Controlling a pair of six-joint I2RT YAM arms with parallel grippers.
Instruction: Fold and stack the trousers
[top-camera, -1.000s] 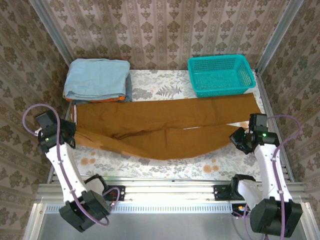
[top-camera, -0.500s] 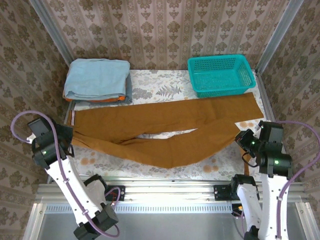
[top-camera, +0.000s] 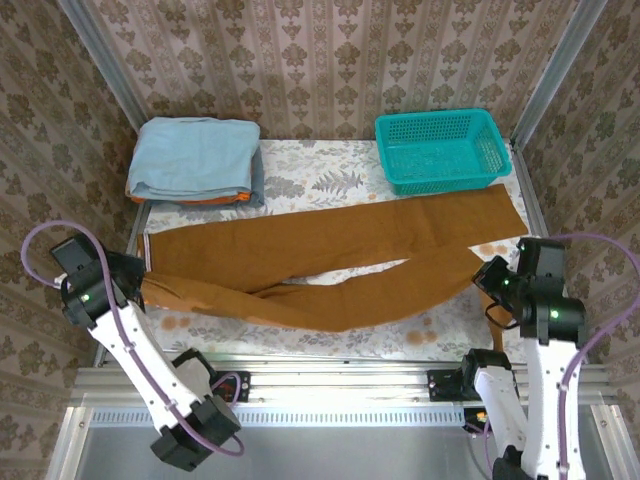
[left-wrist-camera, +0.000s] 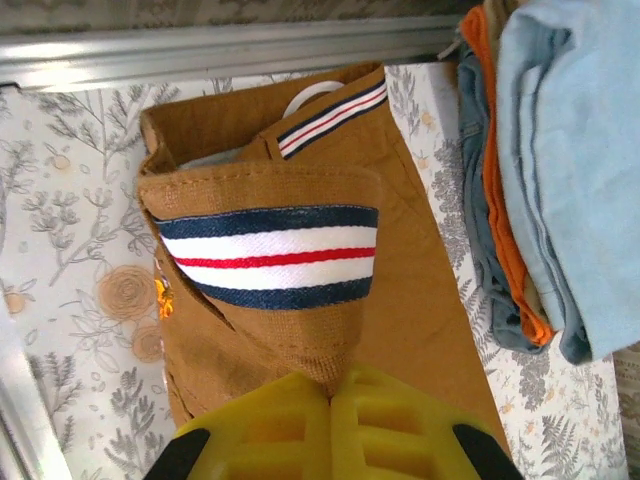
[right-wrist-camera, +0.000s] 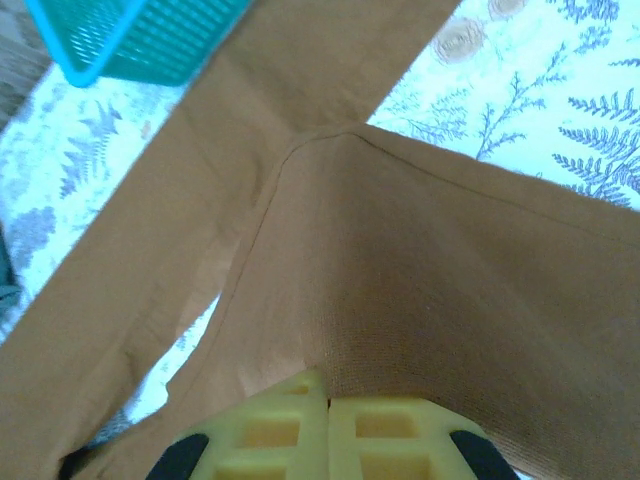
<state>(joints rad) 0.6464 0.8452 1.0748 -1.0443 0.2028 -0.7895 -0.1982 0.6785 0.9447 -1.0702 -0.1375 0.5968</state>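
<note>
Both trousers (top-camera: 330, 265) ends are clenched: waistband (left-wrist-camera: 270, 258) in left tool (left-wrist-camera: 328, 388), leg (right-wrist-camera: 430, 270) in right tool (right-wrist-camera: 328, 398).

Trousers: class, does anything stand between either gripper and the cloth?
Nothing visible does. The left gripper is shut on the trousers at the striped waistband, and the right gripper is shut on a leg.

Left arm (top-camera: 128, 345), white links with a purple cable: rises from its base and leans outward to the left, wrist turned inward. Left gripper (left-wrist-camera: 328, 388), yellow, two-finger: jaws pressed together, pinching the waistband of the rust-brown cloth trousers (left-wrist-camera: 420, 300). Right arm (top-camera: 540, 385), same build: stands steeply, wrist angled inward. Right gripper (right-wrist-camera: 327, 388), yellow: jaws closed, clamping a fold of trouser leg.
</note>
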